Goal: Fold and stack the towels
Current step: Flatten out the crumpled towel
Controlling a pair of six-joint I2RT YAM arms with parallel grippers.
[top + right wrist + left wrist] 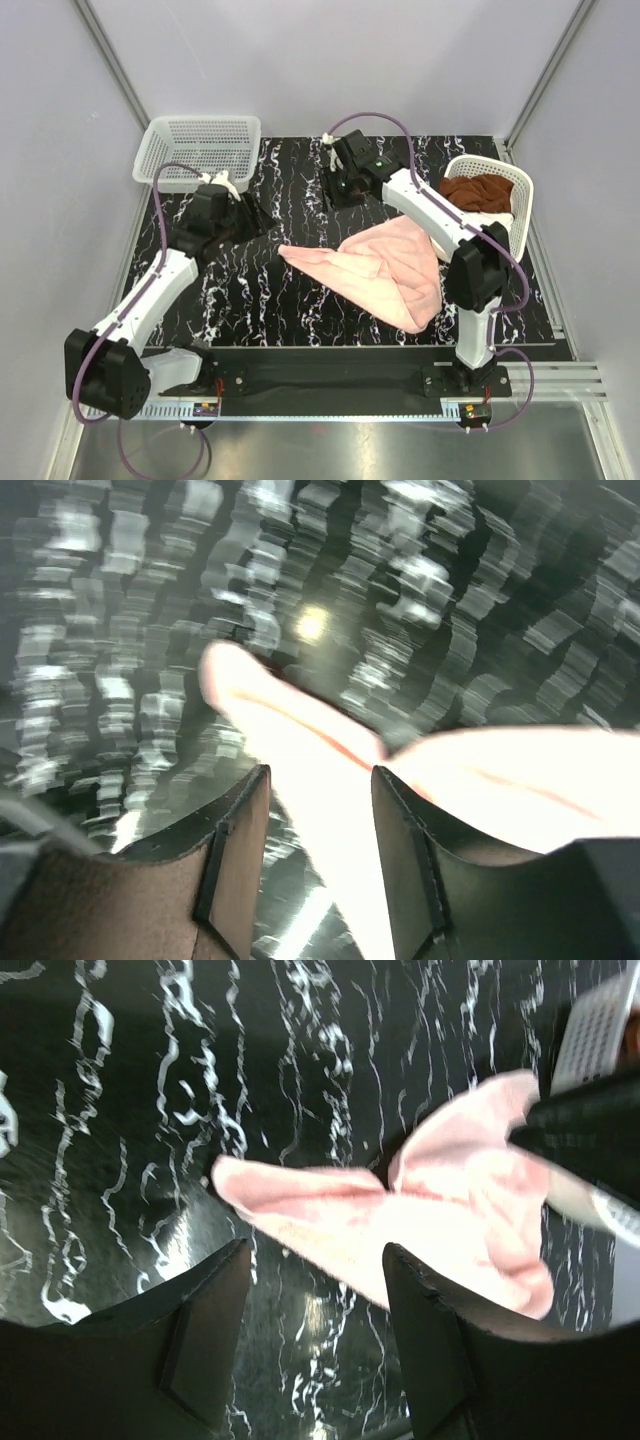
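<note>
A pale pink towel (385, 268) lies crumpled and partly folded in the middle of the black marbled mat (260, 290). It also shows in the left wrist view (440, 1210) and, blurred, in the right wrist view (330, 770). My left gripper (246, 218) hovers to its left, open (315, 1250) and holding nothing. Behind the towel, over the mat, my right gripper (338, 190) is also open (320, 772) and holds nothing. A rust-brown towel (478, 190) sits in the basket at the right, with something white (488, 216) under it.
An empty white mesh basket (200, 150) stands at the back left corner. The right basket (522, 205) stands upright at the mat's right edge. Grey walls close in the sides and back. My right arm (590, 1140) crosses the left wrist view.
</note>
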